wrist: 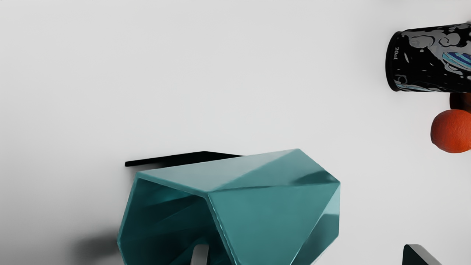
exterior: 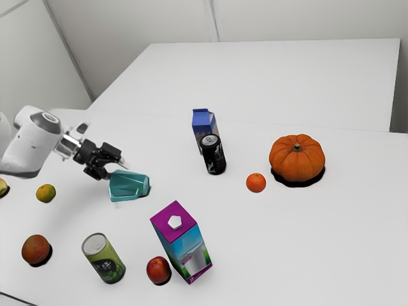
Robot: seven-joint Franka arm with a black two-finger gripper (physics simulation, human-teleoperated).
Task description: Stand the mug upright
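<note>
See a faceted teal plastic-looking mug (wrist: 272,217) lying on its side, close to the black two-finger gripper (wrist: 308,254), spread wide and pinching nothing. Not upright; seemingly left: gripping, righting, releasing.

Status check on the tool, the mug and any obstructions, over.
Tool open, at the mug. Mug on its side, not upright. Black can and small orange fruit off to one side, neither touching the mug.
</note>
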